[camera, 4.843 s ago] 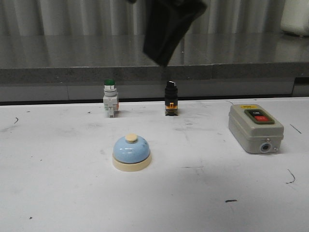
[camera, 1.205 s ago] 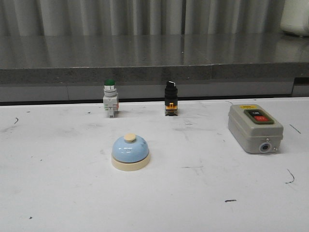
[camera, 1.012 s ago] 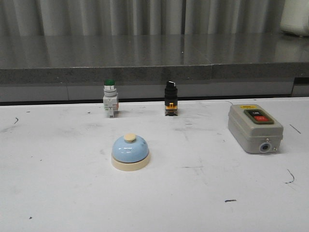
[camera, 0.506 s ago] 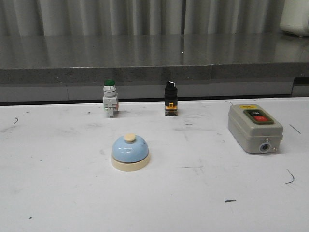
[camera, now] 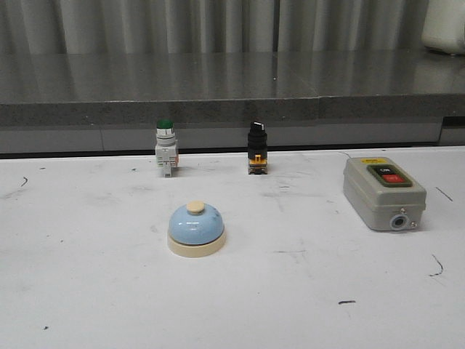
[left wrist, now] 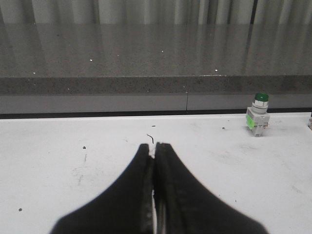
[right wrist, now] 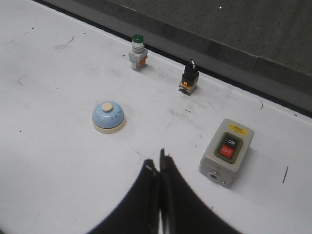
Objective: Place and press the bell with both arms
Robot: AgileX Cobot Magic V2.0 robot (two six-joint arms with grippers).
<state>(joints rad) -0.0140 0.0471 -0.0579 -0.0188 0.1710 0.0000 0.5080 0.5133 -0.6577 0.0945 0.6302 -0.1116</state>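
Bell (camera: 196, 230) upright on table (camera: 87, 291), well ahead of right gripper (right wrist: 159, 168) | right gripper: fingers pressed together, empty, raised | left gripper (left wrist: 154, 161): likewise closed, empty; bell outside its view | risk: off-centre press on cream button (camera: 195, 207) could skid bell sideways

Lab or workshop test bench suggested: scuffed white table (camera: 87, 291), industrial switch box (camera: 383, 192) at right, grey corrugated wall (camera: 182, 25) across top.
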